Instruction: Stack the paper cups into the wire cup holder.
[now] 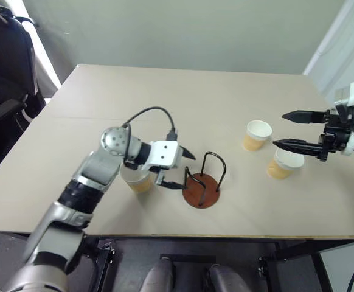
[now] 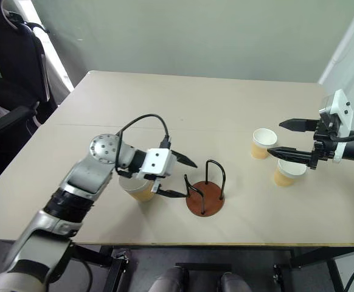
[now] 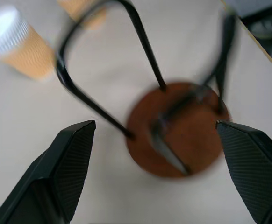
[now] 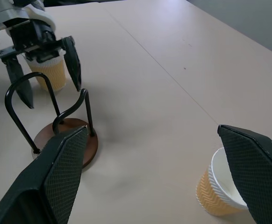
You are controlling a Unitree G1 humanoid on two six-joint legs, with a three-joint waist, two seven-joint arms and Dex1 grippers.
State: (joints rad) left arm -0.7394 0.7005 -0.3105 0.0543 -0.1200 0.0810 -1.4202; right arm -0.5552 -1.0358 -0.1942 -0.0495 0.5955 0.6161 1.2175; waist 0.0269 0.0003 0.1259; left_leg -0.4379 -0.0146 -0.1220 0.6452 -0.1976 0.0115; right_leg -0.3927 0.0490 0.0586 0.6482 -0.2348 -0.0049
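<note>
Left gripper (image 1: 185, 170) stood with fingers spread and empty, just left of the wire cup holder (image 1: 202, 189) near the table's (image 1: 165, 97) near edge. One paper cup (image 1: 138, 181) stood behind that gripper, partly hidden by the wrist in the head views; the right wrist view showed it upright. Right gripper (image 1: 289, 129) hovered spread wide above two more cups (image 1: 257, 135) (image 1: 284, 165) at the right.
</note>
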